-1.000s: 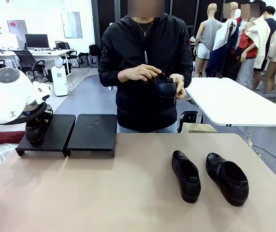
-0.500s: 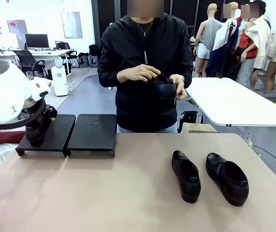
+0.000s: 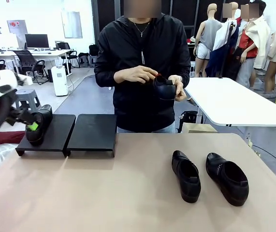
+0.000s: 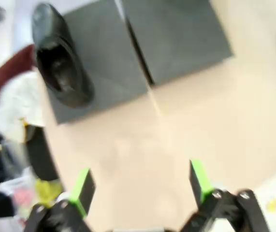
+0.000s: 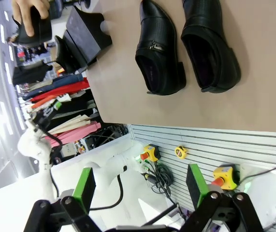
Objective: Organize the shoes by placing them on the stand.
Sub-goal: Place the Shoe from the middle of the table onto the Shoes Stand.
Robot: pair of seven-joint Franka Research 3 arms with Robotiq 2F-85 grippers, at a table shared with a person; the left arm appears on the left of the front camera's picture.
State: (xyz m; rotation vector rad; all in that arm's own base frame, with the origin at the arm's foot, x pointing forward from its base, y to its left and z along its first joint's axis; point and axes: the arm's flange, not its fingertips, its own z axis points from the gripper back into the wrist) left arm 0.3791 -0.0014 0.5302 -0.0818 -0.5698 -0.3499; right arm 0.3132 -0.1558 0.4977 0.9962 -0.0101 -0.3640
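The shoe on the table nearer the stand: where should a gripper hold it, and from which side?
Probably the heel collar, from above: the shoe stands on its sole with the opening up, so its side wall can be pinched from inside and outside.

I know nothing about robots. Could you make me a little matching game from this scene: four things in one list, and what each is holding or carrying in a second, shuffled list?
Column one:
1. left end effector
2. person's hands
3. stand
4. table

Column two:
a. bears two shoes side by side
b. open, empty
c. clasp a raised shoe
d. bears a single shoe on its left panel

Pairs: 1-b, 2-c, 3-d, 4-a
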